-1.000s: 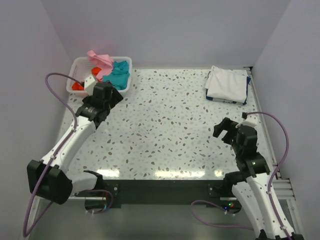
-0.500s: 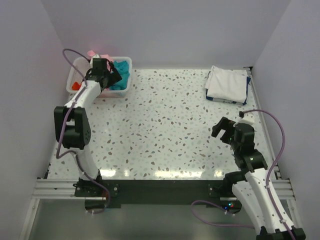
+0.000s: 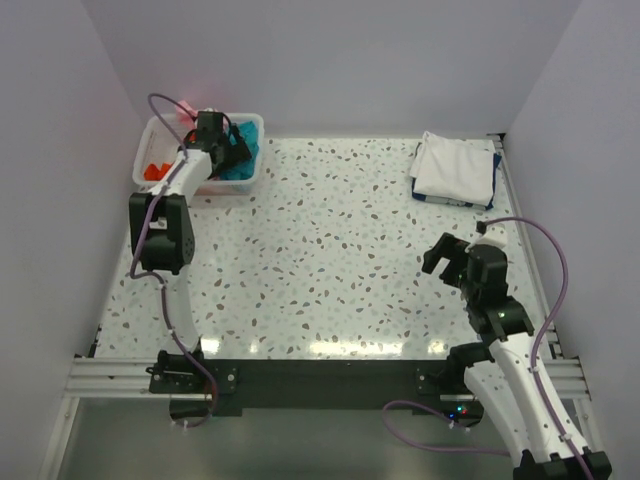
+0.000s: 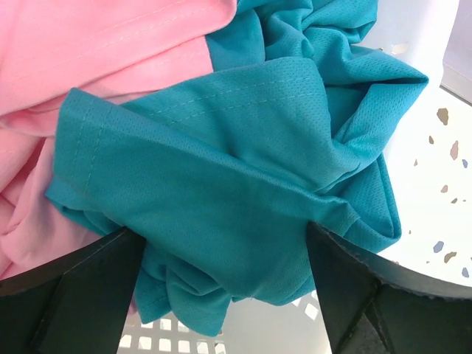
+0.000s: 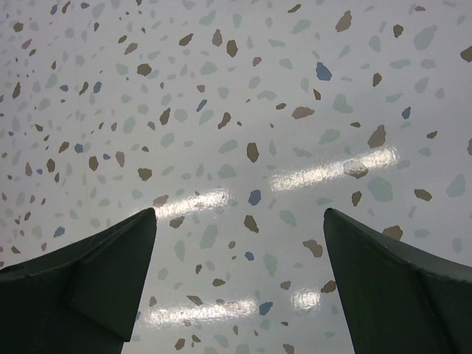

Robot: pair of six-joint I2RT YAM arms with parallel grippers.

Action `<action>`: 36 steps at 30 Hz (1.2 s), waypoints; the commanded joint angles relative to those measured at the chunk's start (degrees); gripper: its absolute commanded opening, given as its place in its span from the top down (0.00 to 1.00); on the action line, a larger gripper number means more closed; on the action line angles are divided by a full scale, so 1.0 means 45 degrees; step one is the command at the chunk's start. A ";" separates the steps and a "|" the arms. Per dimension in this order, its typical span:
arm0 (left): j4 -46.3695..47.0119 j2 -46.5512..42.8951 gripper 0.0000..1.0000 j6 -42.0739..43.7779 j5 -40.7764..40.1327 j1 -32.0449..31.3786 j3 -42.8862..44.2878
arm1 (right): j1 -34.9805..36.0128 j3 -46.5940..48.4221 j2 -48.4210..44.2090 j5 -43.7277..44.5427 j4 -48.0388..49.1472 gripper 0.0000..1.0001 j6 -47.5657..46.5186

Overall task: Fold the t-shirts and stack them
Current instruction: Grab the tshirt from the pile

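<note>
1. The left gripper is standing released, jaws wide, down in the basket. It is straddling the teal shirt without clamping it.
2. The teal shirt is lying bunched between and just ahead of the fingers. Crumpled so, it is showing no clear long axis or heading. One stitched hem is running slantwise across it, ahead of the gripper.
3. Its cloth is showing as a soft, fine pinholed mesh in deep folds.
4. A pink shirt, smoother and seam-stitched, is lying ahead of the gripper to one side, touching the teal one.
5. The basket is showing white plastic with a gridded floor just under the fingers.
6. The right gripper is hanging released over the speckled, glossy table, holding nothing. A folded white shirt is lying well ahead of it.
</note>
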 commanded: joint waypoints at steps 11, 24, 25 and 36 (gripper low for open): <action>0.0487 0.0119 0.64 -0.0118 0.0886 0.0184 0.0631 | -0.0010 0.0101 0.0168 0.0111 0.0509 0.01 -0.0132; 0.0877 -0.2163 0.92 -0.0157 0.1312 0.0184 0.0553 | 0.0009 0.0042 0.0265 -0.0240 0.0510 0.01 -0.0151; 0.0936 -0.2360 0.94 -0.0157 0.1373 0.0184 0.0534 | 0.0009 0.0042 0.0227 -0.0240 0.0509 0.01 -0.0151; 0.1560 -0.5579 0.98 -0.0177 0.2642 0.0165 0.0124 | 0.0009 -0.0036 0.0109 -0.0377 0.0548 0.01 -0.0151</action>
